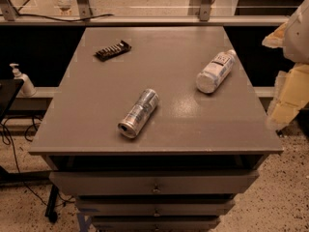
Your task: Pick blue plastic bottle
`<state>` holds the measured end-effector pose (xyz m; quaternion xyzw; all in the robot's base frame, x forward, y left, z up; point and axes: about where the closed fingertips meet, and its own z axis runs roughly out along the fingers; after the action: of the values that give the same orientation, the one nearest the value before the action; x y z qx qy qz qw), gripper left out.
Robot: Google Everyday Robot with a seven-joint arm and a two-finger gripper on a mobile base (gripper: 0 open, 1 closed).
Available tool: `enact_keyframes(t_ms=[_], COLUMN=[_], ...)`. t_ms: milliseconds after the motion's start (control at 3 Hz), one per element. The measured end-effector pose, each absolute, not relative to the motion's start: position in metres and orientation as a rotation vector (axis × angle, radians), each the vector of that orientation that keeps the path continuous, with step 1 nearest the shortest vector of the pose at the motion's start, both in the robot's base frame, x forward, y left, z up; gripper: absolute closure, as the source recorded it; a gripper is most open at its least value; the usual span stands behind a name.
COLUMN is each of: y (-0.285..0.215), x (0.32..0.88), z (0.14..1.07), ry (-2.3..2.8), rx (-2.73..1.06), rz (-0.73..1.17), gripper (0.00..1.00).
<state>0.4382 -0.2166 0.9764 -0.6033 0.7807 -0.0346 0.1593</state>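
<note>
The blue plastic bottle (216, 72) lies on its side at the right of the grey cabinet top (96, 100). It is pale bluish-white with a light label bearing dark print, and its white cap points to the back right. My gripper (289, 98), cream and yellowish, hangs at the right edge of the view. It is beyond the cabinet's right side, to the right of the bottle and apart from it. It holds nothing that I can see.
A shiny silver drink can (138, 113) lies on its side near the front middle. A dark snack bar (112, 50) lies at the back left. Drawers (154, 182) sit below the top. A white pump bottle (21, 81) stands on a ledge at the left.
</note>
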Motion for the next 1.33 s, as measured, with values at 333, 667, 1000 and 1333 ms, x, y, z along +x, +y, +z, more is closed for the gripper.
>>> enact_keyframes(t_ms=[333, 667, 1000, 1333], y=[-0.217, -0.219, -0.223, -0.226], x=[0.438, 0.445, 0.474, 0.514], z=[0.976, 0.976, 0.969, 0.956], ry=[2.231, 2.202, 2.113, 1.973], rx=[-1.724, -1.729, -1.791, -1.922], rz=[-0.099, -0.103, -0.098, -0.054], gripper=[0.0, 0.0, 0.0, 0.0])
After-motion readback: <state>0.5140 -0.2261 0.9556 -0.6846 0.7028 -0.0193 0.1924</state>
